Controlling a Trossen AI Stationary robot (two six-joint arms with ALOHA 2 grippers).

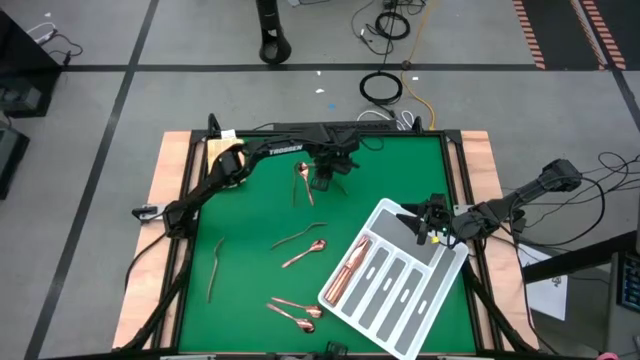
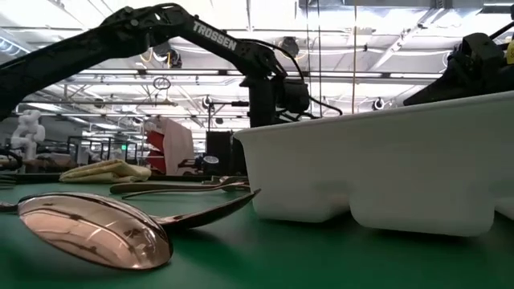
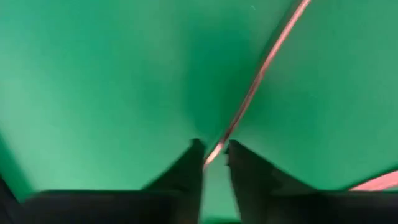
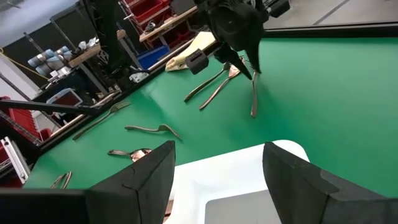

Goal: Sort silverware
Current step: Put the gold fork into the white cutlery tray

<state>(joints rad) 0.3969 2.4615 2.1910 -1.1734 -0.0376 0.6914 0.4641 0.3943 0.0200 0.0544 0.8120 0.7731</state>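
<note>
A: Looking down from above, where is everything?

B: The left gripper [image 1: 322, 178] is over the far middle of the green table [image 1: 250, 230], by a few pieces of silverware [image 1: 300, 180]. More pieces lie scattered across the mat, and several sit in one slot of the white tray [image 1: 440, 285]. The right gripper [image 1: 425, 228] waits over the tray's far corner.

A: And at table height?

B: A copper spoon [image 2: 96, 229] lies close up; the tray wall [image 2: 385, 172] fills the right, and a yellow-tan cloth [image 2: 104, 170] lies far back.

A: The left wrist?

B: Its fingers [image 3: 186, 171] stand narrow, still open around the tip of a slim copper handle [image 3: 258, 78] that runs off over the mat.

A: The right wrist?

B: Its fingers [image 4: 146, 177] are spread wide, holding nothing, above the tray's rim [image 4: 242, 158]. Beyond, the left gripper [image 4: 245, 62] is over pieces lying on the table, holding none yet.
</note>
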